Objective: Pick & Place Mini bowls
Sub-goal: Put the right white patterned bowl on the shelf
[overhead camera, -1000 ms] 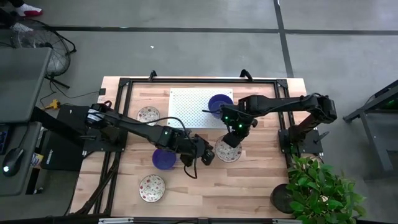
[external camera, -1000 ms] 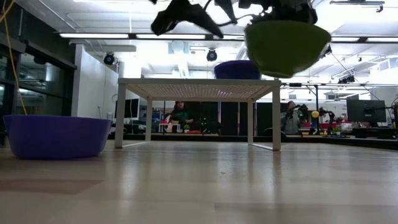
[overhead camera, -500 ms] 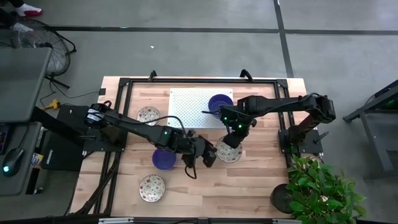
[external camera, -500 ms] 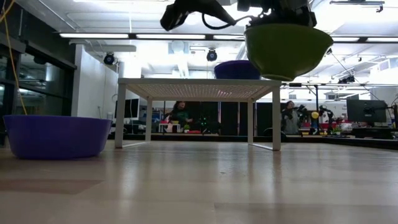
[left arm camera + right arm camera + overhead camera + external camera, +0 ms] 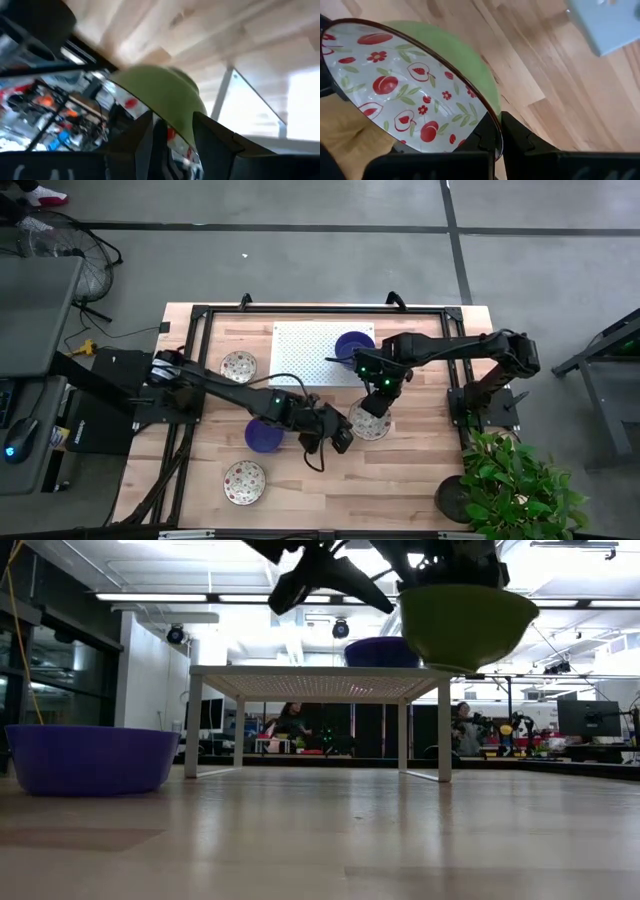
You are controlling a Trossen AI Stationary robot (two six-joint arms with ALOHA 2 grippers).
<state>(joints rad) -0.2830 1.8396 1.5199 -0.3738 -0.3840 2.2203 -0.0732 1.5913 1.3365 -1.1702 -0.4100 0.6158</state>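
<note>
Clenched on the rim of a fruit-patterned mini bowl (image 5: 415,95), the right gripper (image 5: 495,137) is holding it clear of the table (image 5: 420,470), toward the right edge, beside the white perforated rack (image 5: 305,352). A rigid, glossy, light, probably breakable shell is being judged; the thin rim is being favoured as hold. Just beside, the left gripper (image 5: 340,437) is being kept close; its fingers are partly parted.

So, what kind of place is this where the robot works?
Probably a robotics lab in a large open workspace. The wooden table stands on a taped concrete floor, the low view shows ceiling strip lights, and far behind there are monitors and people at desks.
</note>
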